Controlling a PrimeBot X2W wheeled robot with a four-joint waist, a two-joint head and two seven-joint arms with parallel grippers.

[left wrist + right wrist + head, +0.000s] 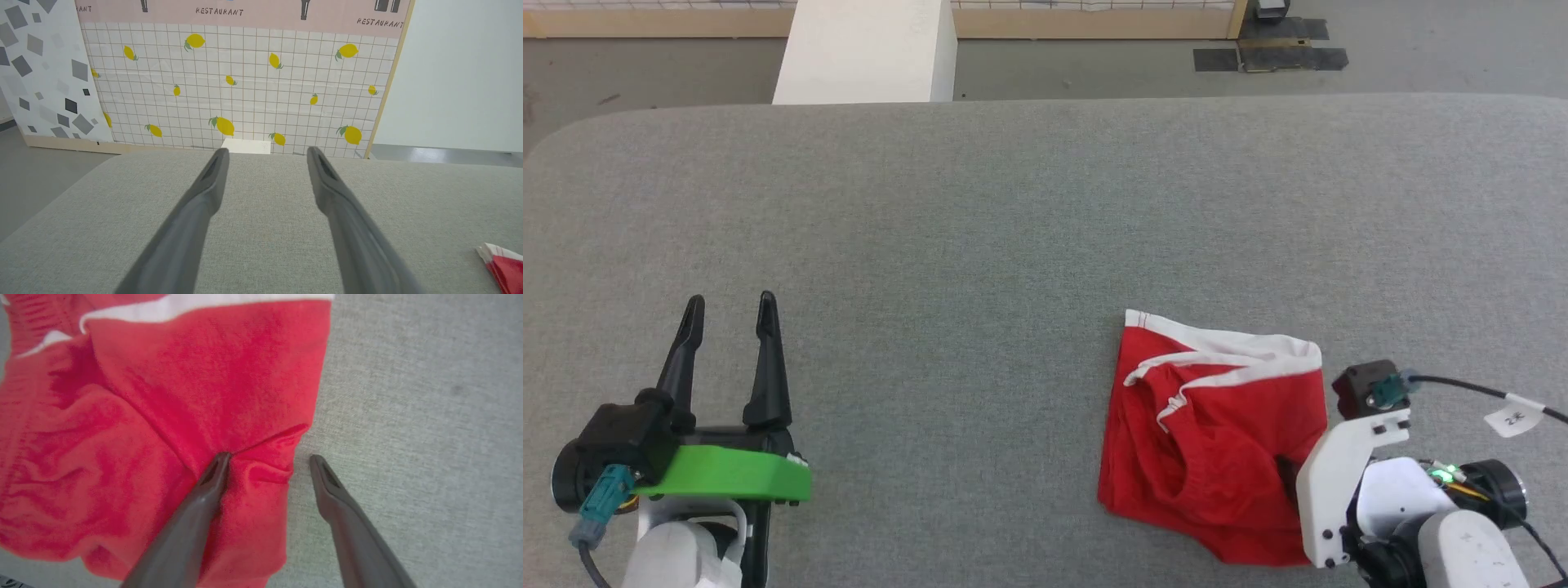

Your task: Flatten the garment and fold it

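- You are looking at a wide grey fabric-covered surface with rounded far corners. Its weave is even and its middle and left stretch are bare.
- The garment, bright red soft shorts with white trim, lies rumpled near the surface's near edge, towards its right side. The white band runs along the garment's far side.
- Your left gripper, with two long dark fingers on a green and black mount, sits by the near left corner. Its fingers are spread apart with nothing between them, and the left wrist view shows them pointing over bare grey cloth towards the far edge.
- In the right wrist view your right gripper is spread across the garment's right edge. One fingertip lies at a crease in the red cloth, and the other is over bare surface just beside it. Nothing is clamped.
- Beyond the far edge, a white rectangular block stands on a grey floor, with black mats further right.
- Behind it, the left wrist view shows a white grid panel printed with yellow lemons, topped by a pink band lettered RESTAURANT.
- A panel of scattered grey shapes leans at its left, and a plain white wall is at its right.
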